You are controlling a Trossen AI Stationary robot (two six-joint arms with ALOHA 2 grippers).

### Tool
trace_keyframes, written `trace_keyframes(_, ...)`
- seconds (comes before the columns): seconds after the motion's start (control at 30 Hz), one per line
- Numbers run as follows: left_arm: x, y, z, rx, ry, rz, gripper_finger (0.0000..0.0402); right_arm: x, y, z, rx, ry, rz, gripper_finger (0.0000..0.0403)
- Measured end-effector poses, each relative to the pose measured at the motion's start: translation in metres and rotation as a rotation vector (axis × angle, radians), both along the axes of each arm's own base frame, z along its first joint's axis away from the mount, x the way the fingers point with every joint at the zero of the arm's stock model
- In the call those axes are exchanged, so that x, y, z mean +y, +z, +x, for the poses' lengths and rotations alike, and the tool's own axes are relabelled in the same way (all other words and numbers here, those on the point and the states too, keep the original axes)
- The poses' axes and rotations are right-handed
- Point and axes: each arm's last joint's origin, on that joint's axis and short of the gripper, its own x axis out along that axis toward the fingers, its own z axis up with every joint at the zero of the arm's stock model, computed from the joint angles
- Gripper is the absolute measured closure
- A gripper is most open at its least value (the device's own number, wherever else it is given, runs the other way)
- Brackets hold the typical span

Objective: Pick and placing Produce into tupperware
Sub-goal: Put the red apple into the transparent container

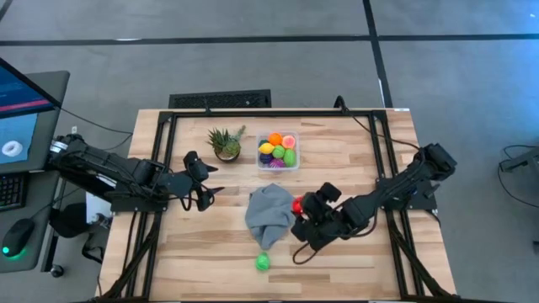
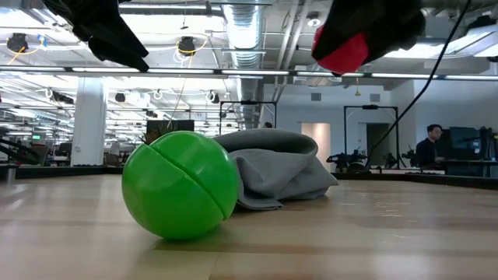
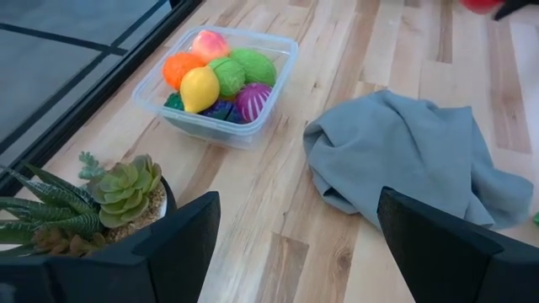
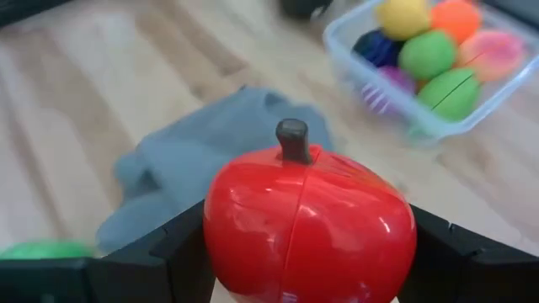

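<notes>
Glossy red plastic apple [image 4: 310,231] clamped in right gripper [image 4: 307,252] above crumpled grey cloth [image 1: 271,215]; left gripper [image 1: 205,193] open.

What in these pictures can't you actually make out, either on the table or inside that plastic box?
- Under the grey cloth: every view shows only its top folds.
- Lower layer of the tupperware: upper toys cover the dark pieces in the left wrist view.
- Green ball: the low view hides its far side; the right wrist view blurs it at the edge.
- Red apple: fills the right tool, hiding the table beneath.
- Left tool: open, only finger ends show.
</notes>
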Motion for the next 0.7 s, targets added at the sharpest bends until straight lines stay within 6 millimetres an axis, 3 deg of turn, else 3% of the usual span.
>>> trace_keyframes(0.7,0.000,0.000,0.000,-0.004,0.011,-0.002,0.0090,-0.050,-0.005,0.017,-0.003,-0.165,-0.142,0.0107)
